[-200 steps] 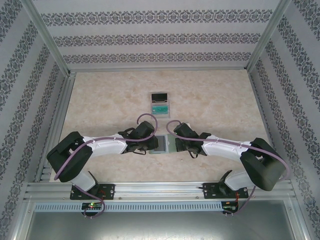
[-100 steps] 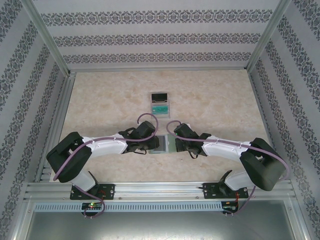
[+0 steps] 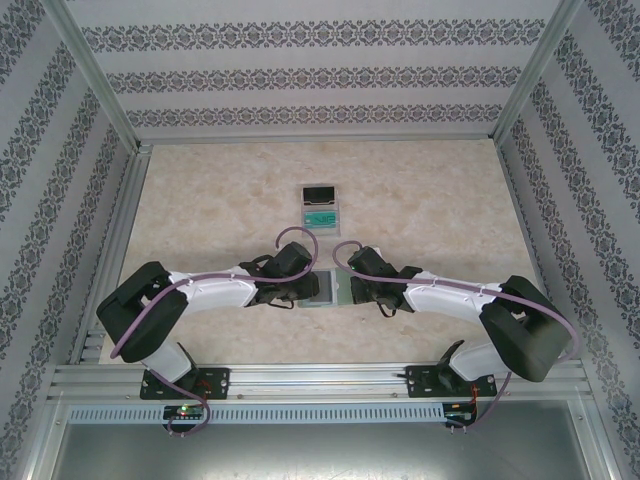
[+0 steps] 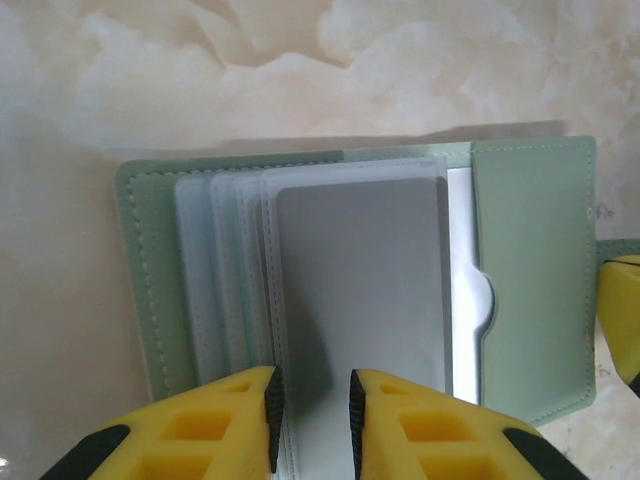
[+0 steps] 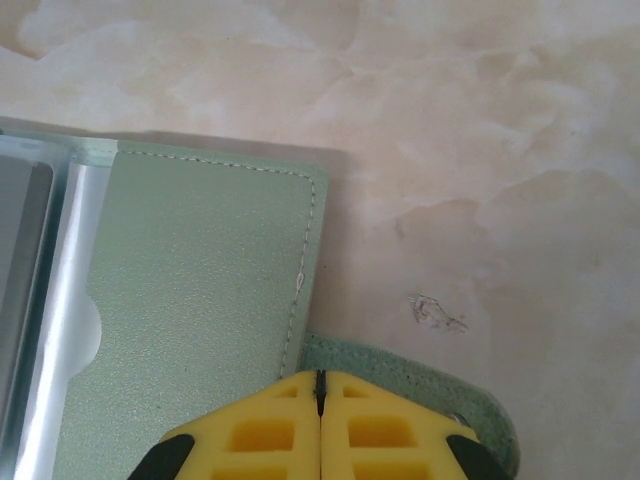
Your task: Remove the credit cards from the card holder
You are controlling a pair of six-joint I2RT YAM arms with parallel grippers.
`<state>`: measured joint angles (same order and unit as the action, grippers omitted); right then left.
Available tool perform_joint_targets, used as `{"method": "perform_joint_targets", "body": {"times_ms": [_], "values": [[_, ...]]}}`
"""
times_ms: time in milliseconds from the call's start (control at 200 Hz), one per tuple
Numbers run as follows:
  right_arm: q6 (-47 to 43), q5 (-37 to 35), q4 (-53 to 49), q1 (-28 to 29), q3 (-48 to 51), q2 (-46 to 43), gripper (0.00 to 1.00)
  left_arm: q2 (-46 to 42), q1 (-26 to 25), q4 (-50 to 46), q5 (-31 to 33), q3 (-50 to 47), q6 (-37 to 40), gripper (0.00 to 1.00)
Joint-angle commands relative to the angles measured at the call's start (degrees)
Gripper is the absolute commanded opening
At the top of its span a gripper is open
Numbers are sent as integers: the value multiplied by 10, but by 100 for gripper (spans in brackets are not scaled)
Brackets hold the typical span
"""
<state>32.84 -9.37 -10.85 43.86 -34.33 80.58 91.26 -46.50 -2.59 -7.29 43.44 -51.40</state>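
Card holder [image 3: 327, 290] is seen laid open at centre frame on the table [image 3: 430, 200].
Its grey card [image 4: 360, 290] is straddled by the narrowly parted left fingers [image 4: 220, 420]; the right fingers [image 5: 280, 430] are pressed together at the closure tab [image 5: 400, 365].

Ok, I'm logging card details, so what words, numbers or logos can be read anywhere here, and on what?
Only "VIP" can be read.
On the black card in the tray: white marks, too small to read.
On the teal card in the tray: "VIP".
On the grey card in the wallet: blank face.
On the wallet: no lettering shows.
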Motion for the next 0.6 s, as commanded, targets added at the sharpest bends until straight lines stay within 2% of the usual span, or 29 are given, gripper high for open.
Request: {"method": "perform_joint_targets", "body": {"times_ms": [0,295,600], "values": [[5,6,5,0,4,7,7,15,-7,17,-22,7,-1,29],[5,7,5,0,4,7,7,31,-8,53,-58,9,-8,40],[5,6,6,-1,4,8,7,18,-10,103,-87,1,-13,43]]}}
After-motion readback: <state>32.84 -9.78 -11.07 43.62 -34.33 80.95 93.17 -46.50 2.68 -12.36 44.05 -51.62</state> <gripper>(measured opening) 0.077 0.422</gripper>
